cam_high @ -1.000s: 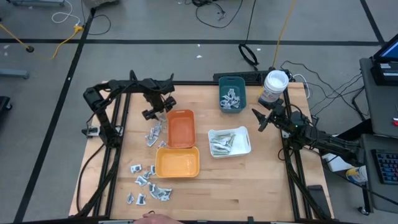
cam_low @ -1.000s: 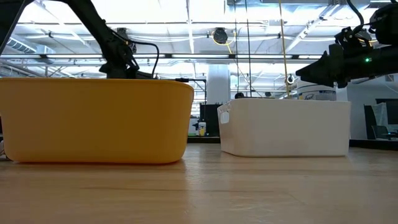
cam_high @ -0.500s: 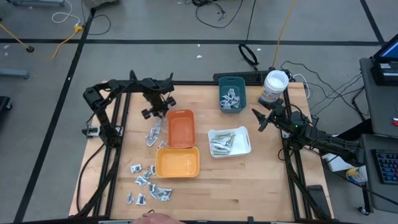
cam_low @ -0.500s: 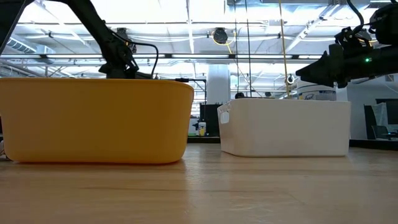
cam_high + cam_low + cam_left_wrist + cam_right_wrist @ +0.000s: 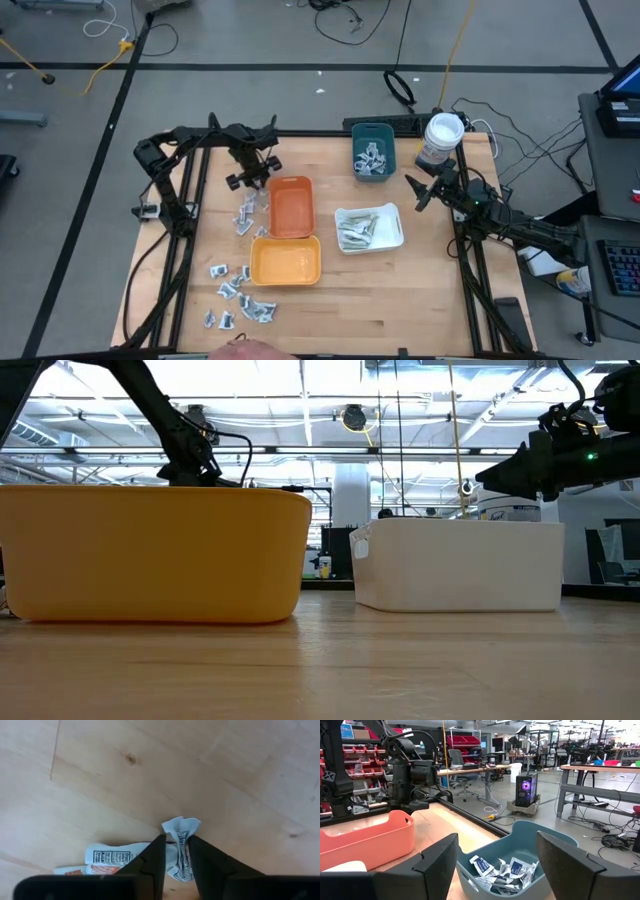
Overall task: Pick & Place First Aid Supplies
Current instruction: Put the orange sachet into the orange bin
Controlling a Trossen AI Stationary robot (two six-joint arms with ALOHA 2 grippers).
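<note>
Two dark fingers of the left tool (image 5: 174,851) pinch a crumpled sachet (image 5: 181,845) above the table (image 5: 240,780), more sachets (image 5: 240,290) scattered beside the orange trays (image 5: 291,207), while the right tool (image 5: 414,192) waits open near the teal tray (image 5: 520,870).

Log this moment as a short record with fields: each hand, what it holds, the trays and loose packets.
left hand: shut on a sachet, above the table's far left, beside the orange tray
right hand: open, empty, waiting by the teal tray
teal tray: holds sachets
white tray: holds pale strips
yellow tray: empty
loose sachets: on the table, left of the yellow tray
</note>
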